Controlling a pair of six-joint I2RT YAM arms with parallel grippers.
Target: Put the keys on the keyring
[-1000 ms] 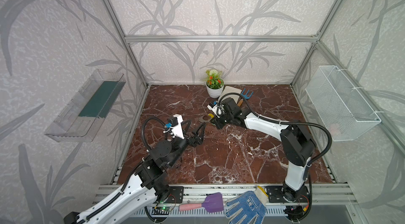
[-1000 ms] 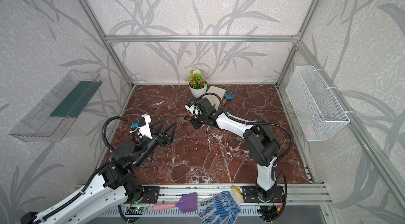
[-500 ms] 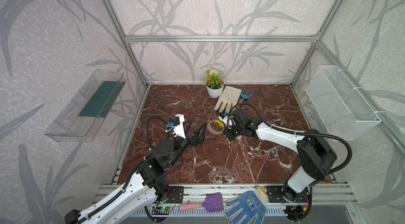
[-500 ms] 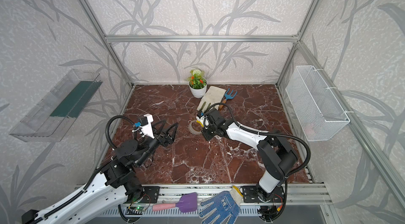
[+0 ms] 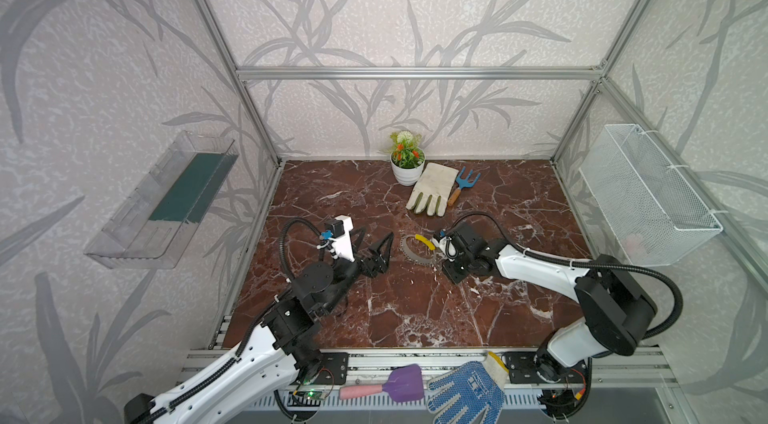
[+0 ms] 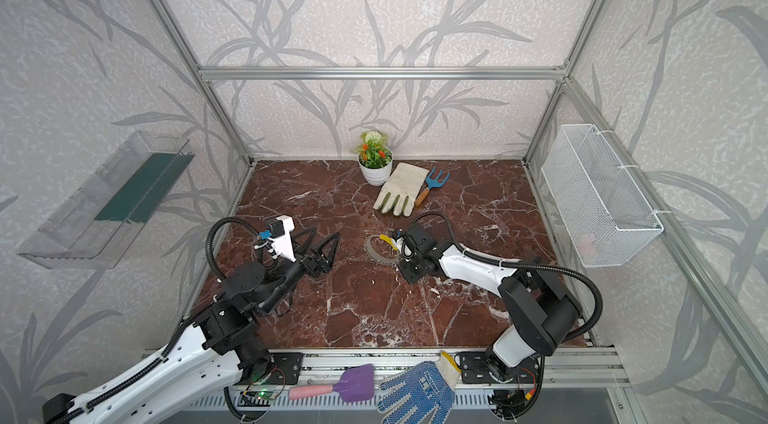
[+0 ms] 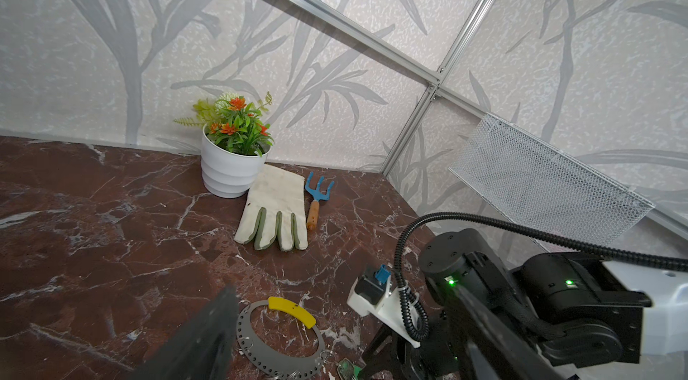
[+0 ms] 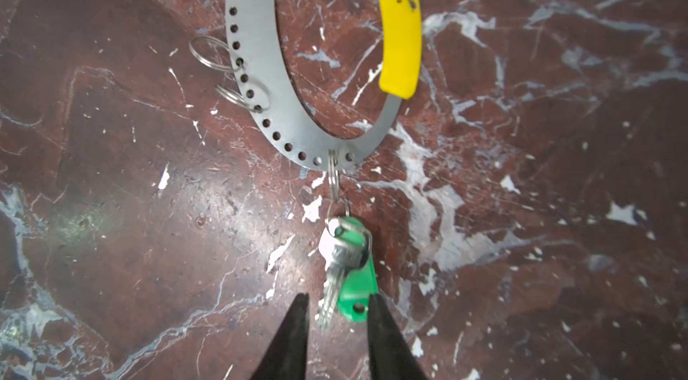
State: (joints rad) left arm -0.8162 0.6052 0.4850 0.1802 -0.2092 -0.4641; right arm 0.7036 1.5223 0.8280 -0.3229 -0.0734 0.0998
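Observation:
The keyring [image 8: 257,62], a flat grey hoop with a yellow sleeve [image 8: 400,24] and small silver rings, lies on the marble floor [image 5: 415,310] mid-table in both top views [image 5: 410,256] [image 6: 376,255]. The keys [image 8: 337,259], silver keys with a green tag [image 8: 357,285], hang from a small ring in the hoop's edge and lie flat, also seen in the left wrist view [image 7: 348,369]. My right gripper [image 8: 337,298] is open, its fingertips either side of the tag's end. In the top views its wrist hides the keys. My left gripper [image 5: 376,249] hovers open to the hoop's left.
At the back stand a white flower pot [image 5: 406,170], a beige glove [image 5: 432,189] and a blue hand fork [image 5: 464,183]. A wire basket [image 5: 648,197] hangs on the right wall, a clear shelf [image 5: 166,202] on the left. A purple scoop [image 5: 395,382] and blue glove [image 5: 465,395] lie on the front rail.
My right gripper dragged the keyring by the keys from near the glove toward the front and right, then its jaws parted. The left gripper edged slightly closer, still open.

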